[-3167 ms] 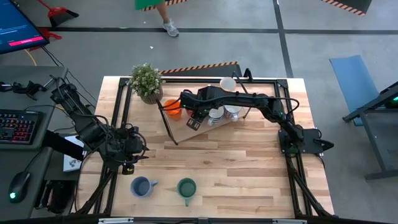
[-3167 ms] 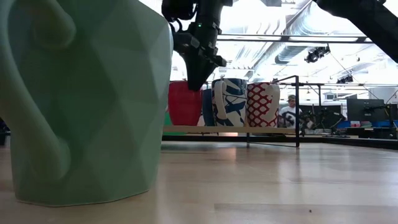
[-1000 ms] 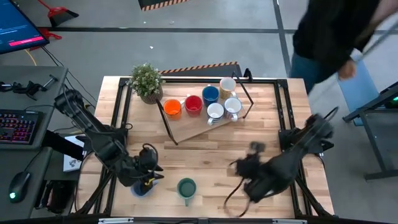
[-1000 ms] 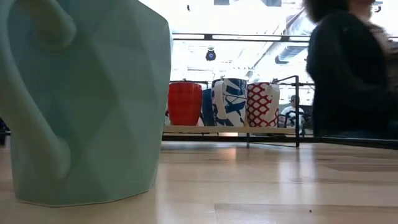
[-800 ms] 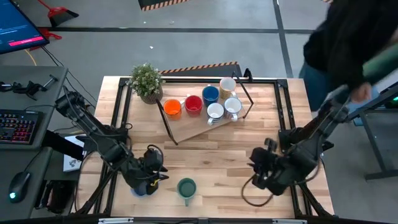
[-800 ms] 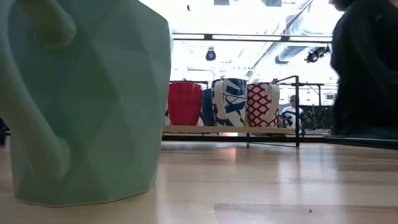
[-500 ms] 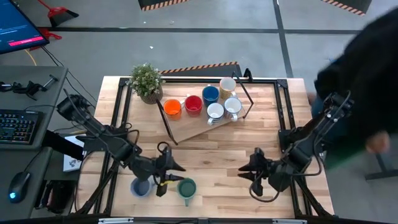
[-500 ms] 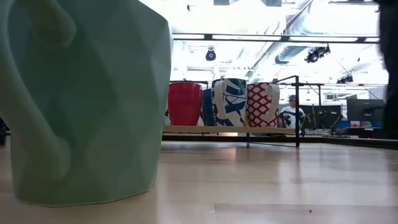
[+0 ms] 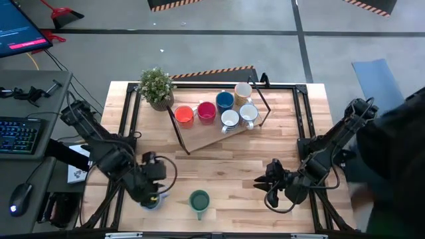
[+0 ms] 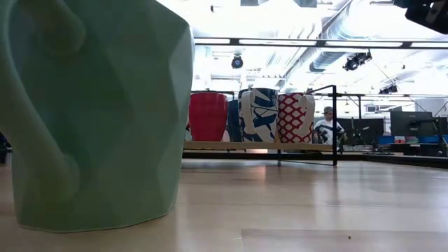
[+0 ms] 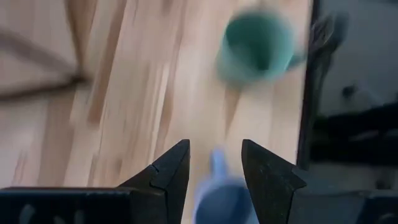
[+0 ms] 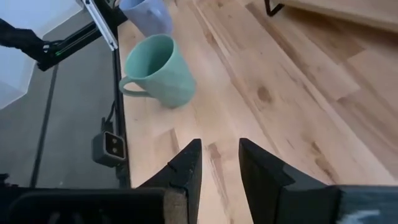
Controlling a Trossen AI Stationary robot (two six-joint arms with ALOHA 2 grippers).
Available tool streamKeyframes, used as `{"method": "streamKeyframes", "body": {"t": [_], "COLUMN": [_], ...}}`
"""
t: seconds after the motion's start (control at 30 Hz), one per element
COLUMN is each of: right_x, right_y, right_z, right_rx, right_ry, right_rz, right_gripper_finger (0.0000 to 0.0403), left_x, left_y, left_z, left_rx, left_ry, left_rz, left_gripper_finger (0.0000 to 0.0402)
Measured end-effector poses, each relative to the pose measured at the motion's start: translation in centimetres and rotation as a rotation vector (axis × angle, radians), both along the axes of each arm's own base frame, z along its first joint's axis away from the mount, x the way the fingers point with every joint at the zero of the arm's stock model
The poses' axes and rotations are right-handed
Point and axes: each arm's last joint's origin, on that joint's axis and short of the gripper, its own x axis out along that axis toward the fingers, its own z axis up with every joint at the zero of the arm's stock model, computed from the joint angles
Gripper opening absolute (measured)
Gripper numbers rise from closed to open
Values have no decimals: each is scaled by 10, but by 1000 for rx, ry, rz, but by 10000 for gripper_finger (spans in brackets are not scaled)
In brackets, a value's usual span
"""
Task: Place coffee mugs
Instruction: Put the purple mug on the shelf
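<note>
While the left gripper (image 9: 151, 189) hung well above the near left part of the table (image 9: 219, 162), its two dark fingers (image 11: 168, 171) were apart, with nothing held between them. The grey-blue mug (image 9: 150, 199) sat right under it, near the table's front edge, and its handle showed in the gap between the fingers in the left wrist view (image 11: 227, 196). The green mug (image 9: 199, 200) stood just beside the grey-blue one, a little toward the middle — it was upright, and it filled much of the low view (image 10: 98, 112).

The right gripper (image 9: 265, 186) was over the near right part of the table, well apart from the green mug (image 12: 158, 68). Its fingers (image 12: 186, 168) were also apart and held nothing.

At the back of the table was a wooden rack (image 9: 212, 136). On it stood the orange mug (image 9: 184, 115), the red mug (image 9: 206, 110), the bright blue mug (image 9: 224, 100), the cream mug (image 9: 243, 89) and two white mugs (image 9: 230, 119) — all close together. A potted plant (image 9: 156, 86) stood just to the left of the rack.
</note>
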Motion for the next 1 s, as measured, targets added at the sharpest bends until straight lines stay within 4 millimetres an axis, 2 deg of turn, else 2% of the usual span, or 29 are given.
{"method": "streamKeyframes", "body": {"t": [0.2, 0.5, 0.8, 1.0], "right_x": [0, 7, 10, 10], "right_y": [-1, -7, -11, -11], "right_z": [0, 0, -1, -1], "right_rx": [-38, -28, -11, -9], "right_ry": [-21, -9, 9, 10], "right_rz": [-17, -39, -34, -35], "right_gripper_finger": [87, 87, 87, 87], "left_x": [-14, -13, -4, 1], "left_y": [-17, -47, -57, -57], "left_z": [-19, -56, -79, -86], "left_rx": [33, 154, 249, 288], "left_ry": [191, 331, 392, 414], "left_rz": [12, -50, -132, -192], "left_gripper_finger": [133, 133, 133, 133]}}
